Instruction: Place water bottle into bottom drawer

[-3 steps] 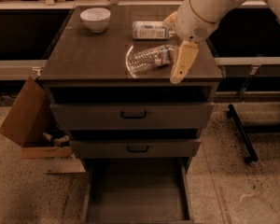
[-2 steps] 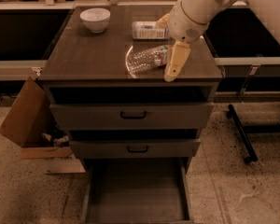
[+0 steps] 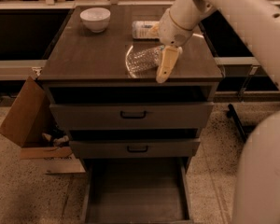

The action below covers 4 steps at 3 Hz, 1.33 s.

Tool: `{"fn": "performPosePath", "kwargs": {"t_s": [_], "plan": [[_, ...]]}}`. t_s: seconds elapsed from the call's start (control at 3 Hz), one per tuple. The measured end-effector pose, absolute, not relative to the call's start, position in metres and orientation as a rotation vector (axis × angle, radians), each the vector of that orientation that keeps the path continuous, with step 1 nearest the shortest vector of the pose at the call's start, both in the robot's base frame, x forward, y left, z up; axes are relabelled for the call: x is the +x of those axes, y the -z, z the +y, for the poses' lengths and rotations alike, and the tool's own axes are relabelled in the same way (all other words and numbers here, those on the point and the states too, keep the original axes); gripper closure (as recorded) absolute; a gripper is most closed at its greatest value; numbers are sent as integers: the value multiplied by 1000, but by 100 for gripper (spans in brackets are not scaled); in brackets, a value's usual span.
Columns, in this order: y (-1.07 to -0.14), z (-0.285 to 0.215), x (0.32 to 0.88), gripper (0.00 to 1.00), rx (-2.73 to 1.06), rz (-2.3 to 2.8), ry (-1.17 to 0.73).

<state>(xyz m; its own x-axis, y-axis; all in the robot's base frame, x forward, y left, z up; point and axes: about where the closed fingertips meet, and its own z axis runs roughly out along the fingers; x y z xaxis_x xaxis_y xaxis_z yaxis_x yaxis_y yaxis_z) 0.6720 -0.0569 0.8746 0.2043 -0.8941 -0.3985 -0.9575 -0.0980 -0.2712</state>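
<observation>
The water bottle (image 3: pixel 142 59) is clear and ribbed and lies on its side near the front of the cabinet top (image 3: pixel 84 55). My gripper (image 3: pixel 159 47) hangs over the bottle's right end, open. One cream finger (image 3: pixel 165 64) is in front of the bottle and the other is behind it, near the labelled bottle. The bottom drawer (image 3: pixel 135 190) is pulled out below, and its flat floor shows.
A white bowl (image 3: pixel 95 18) stands at the back left of the cabinet top. A bottle with a wide pale label (image 3: pixel 142 29) lies at the back. The two upper drawers (image 3: pixel 133 115) have black handles. A cardboard box (image 3: pixel 21 120) stands on the left. My arm (image 3: pixel 266 171) fills the right foreground.
My gripper has moved left, and its front finger now hangs in front of the bottle's right part. The bottle, bowl and drawers have not moved.
</observation>
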Motion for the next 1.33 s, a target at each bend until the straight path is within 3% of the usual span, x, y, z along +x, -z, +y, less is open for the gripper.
{"fn": "performPosePath", "kwargs": {"t_s": [0.33,0.67,1.33], "plan": [[-855,-50,682,0,-2040,1728,-234],[-839,-47,687,16,-2050,1742,-275],[-844,-55,687,62,-2016,1749,-253]]}}
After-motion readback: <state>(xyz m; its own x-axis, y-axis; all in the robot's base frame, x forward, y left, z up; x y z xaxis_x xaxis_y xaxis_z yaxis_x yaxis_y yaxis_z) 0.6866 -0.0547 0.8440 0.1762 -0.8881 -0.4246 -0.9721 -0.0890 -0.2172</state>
